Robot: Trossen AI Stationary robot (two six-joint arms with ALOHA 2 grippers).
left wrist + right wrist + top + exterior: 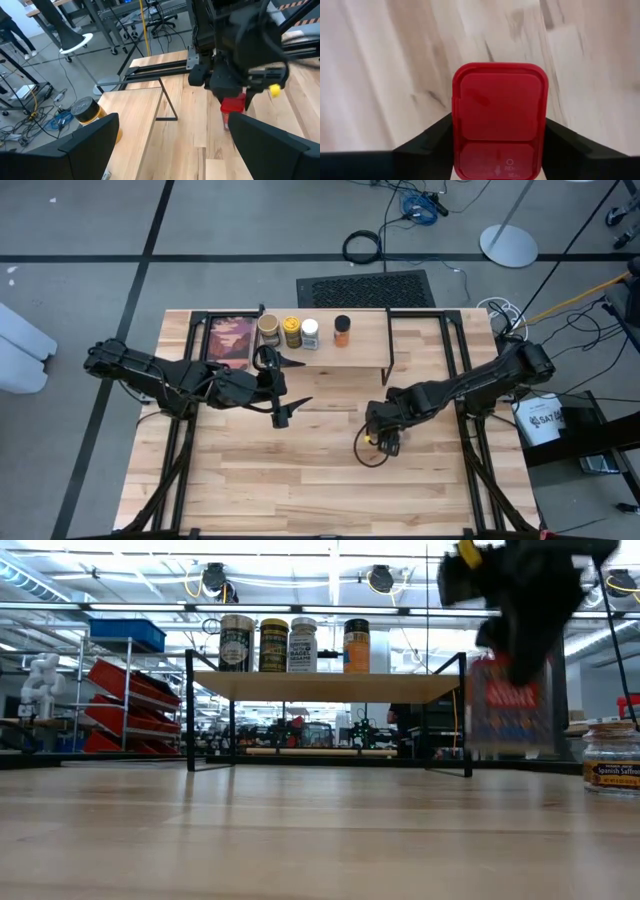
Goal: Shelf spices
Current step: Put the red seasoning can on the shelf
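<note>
Bright overhead strip lights; wrist views motion-blurred.

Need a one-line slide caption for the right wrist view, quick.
Right gripper carrying the red box, seen top-down above the wooden tabletop.

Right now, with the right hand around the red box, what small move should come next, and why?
Probably carry the red box toward the shelf. The right hand has its fingers against both sides of it, low over the tabletop, and four jars already stand on the shelf, which has free space beside the orange jar.
</note>
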